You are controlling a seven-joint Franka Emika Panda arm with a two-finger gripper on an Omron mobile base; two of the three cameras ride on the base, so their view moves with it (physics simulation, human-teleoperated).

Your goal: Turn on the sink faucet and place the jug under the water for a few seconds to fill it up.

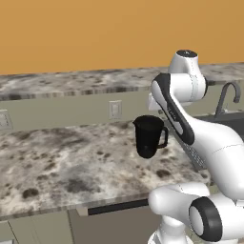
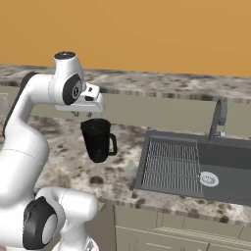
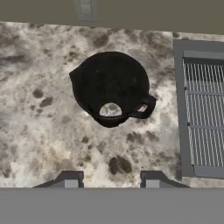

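Observation:
The black glossy jug point(image 1: 149, 136) point(image 2: 98, 139) stands upright on the speckled counter, its loop handle toward the sink. In the hand view I look straight down into the jug point(image 3: 111, 89), handle to the right. My gripper point(image 2: 83, 115) point(image 3: 111, 180) hovers above the jug's rim, open, with nothing between its fingers. The dark gooseneck sink faucet point(image 1: 228, 97) point(image 2: 217, 116) rises at the back of the sink point(image 2: 230, 152), well to the jug's right. No water stream is visible.
The ribbed drainboard point(image 2: 171, 164) point(image 3: 203, 109) lies between jug and basin, with the round silver drain point(image 2: 209, 179) beyond it. A wall outlet point(image 1: 115, 109) point(image 3: 85, 8) sits on the backsplash behind the jug. The marble counter point(image 1: 57, 157) stretches out to the left.

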